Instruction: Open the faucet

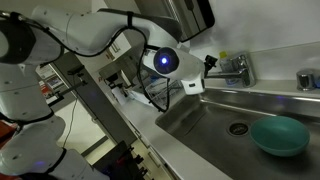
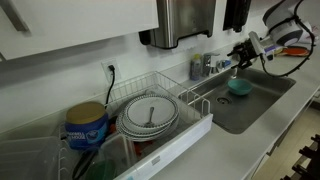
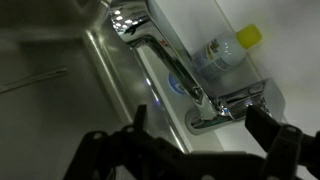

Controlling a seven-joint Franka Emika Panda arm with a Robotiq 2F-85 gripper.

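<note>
The chrome faucet (image 3: 165, 58) runs its long spout across the wrist view, with its chunky base and handle (image 3: 228, 106) at the lower right. It also shows behind the sink in both exterior views (image 1: 236, 68) (image 2: 214, 66). My gripper (image 3: 202, 128) is open and empty. Its two dark fingers straddle the area just in front of the faucet base without touching it. In both exterior views the gripper (image 1: 207, 76) (image 2: 240, 55) hovers close beside the faucet, above the sink's back edge.
The steel sink (image 1: 205, 120) (image 2: 262, 100) holds a teal bowl (image 1: 279, 136) (image 2: 240, 87). A bottle with a yellow cap (image 3: 226, 49) stands by the faucet. A small metal cup (image 1: 308, 80) stands on the sink rim. A dish rack with plates (image 2: 150, 115) and a blue tub (image 2: 87, 126) stand on the counter.
</note>
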